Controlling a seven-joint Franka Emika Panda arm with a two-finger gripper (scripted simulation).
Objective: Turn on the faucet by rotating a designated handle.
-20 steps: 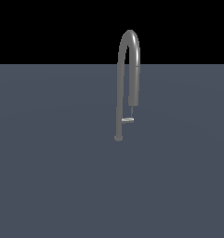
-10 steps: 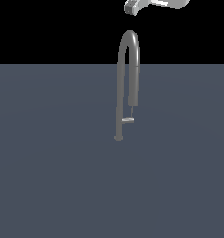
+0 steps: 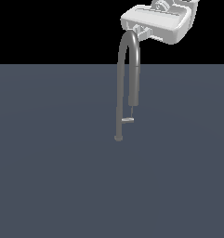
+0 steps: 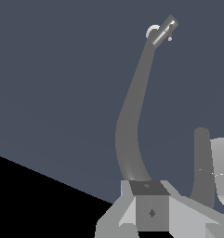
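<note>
Exterior view: the handle (image 3: 128, 120) juts from the faucet (image 3: 126, 83) low at frame centre, on the counter (image 3: 48, 176). Our gripper (image 3: 140, 31), absent a second ago, has descended to the arch at the upper right. We cannot tell the jaws' spread. The handle remains untouched.

Open floor (image 3: 48, 186) surrounds the handle (image 3: 128, 121); spray head (image 3: 134, 86) overhangs it.

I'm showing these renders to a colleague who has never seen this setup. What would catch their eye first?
The tall grey faucet standing alone at mid-scene on the flat slate surface, its arch rising into the black background. Right above the arch, the white gripper hangs at the exterior view's upper right. Low on the stem, the tiny handle juts sideways, untouched.
</note>
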